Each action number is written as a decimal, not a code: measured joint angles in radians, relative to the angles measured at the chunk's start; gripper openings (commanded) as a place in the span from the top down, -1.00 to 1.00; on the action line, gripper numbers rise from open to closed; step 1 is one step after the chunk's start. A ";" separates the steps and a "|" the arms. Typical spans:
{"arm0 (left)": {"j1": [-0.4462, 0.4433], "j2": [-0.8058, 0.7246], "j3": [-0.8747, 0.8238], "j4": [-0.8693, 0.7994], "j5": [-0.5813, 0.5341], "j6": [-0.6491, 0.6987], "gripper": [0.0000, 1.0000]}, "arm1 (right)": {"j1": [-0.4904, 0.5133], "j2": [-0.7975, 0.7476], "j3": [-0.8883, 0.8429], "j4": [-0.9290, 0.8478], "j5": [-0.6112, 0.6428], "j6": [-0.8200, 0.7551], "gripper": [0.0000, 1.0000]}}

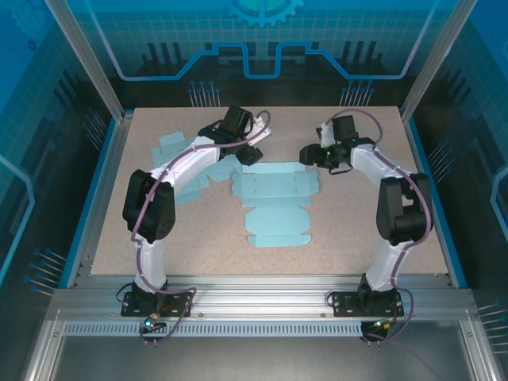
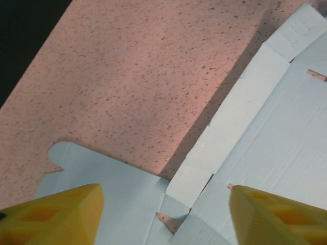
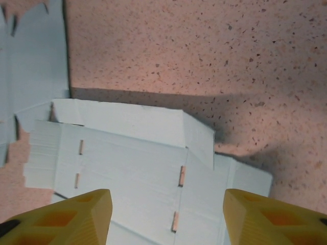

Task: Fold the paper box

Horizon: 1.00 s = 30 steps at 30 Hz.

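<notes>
The left hand (image 2: 164,206) has its yellow fingers (image 2: 56,214) spread wide with nothing gripped, hovering above the far left corner of the paper box (image 2: 265,153). The right hand (image 3: 167,199) is likewise spread and empty, poised over the box's far right corner. The box lies unfolded as a flat light-blue blank in the middle of the speckled desk (image 1: 357,230) between the two arms, its far strip seemingly tilted up and casting a shadow. More blue blanks (image 1: 171,145) lie to the left, partly under the left arm.
</notes>
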 measured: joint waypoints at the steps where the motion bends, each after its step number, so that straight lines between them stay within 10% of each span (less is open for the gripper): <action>1: 0.003 0.010 0.007 -0.007 0.018 -0.007 -0.56 | 0.003 0.030 0.027 -0.013 0.006 -0.013 -0.23; 13: 0.064 0.126 0.103 -0.077 0.126 -0.037 -0.89 | 0.022 0.222 0.183 -0.088 0.038 -0.074 0.06; 22: 0.080 0.260 0.286 -0.205 0.185 0.023 -0.82 | 0.056 0.304 0.278 -0.119 0.029 -0.116 0.64; 30: 0.101 0.386 0.457 -0.391 0.238 0.126 -0.55 | 0.061 0.306 0.282 -0.119 0.028 -0.130 0.65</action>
